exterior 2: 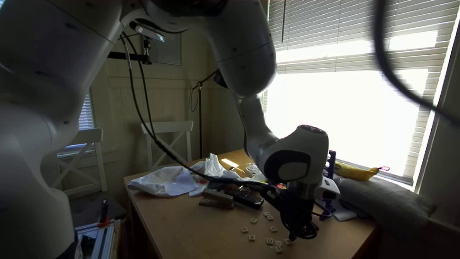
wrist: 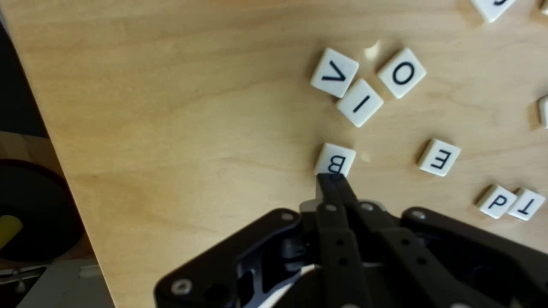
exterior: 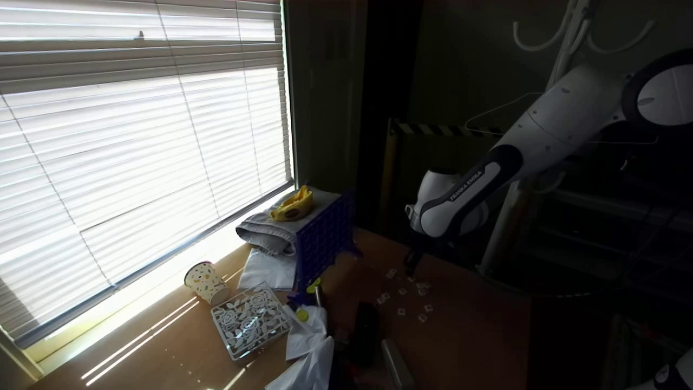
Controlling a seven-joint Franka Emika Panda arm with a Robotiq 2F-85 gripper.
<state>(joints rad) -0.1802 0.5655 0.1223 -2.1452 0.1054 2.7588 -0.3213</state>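
My gripper [wrist: 332, 177] is shut, its fingertips pressed together with nothing visible between them. It points down at the table over a white letter tile marked B [wrist: 336, 159], whose near edge is hidden by the fingertips. I cannot tell whether they touch. Beyond it lie tiles V [wrist: 334, 73], I [wrist: 360, 104] and O [wrist: 402, 73], with V and I touching. Tile E [wrist: 439, 157] lies to the right, and tiles P [wrist: 496, 201] and T [wrist: 526, 204] touch farther right. The gripper also shows low over the tiles in both exterior views [exterior: 411, 265] [exterior 2: 296, 233].
A dark blue rack [exterior: 325, 238] stands near a folded grey cloth with a yellow banana-shaped pouch [exterior: 295, 206] on it. A patterned cup [exterior: 207, 283] and a white openwork tray [exterior: 252, 320] are by the window. A black remote [exterior 2: 248, 198] and grey box [exterior 2: 217, 198] lie near the tiles.
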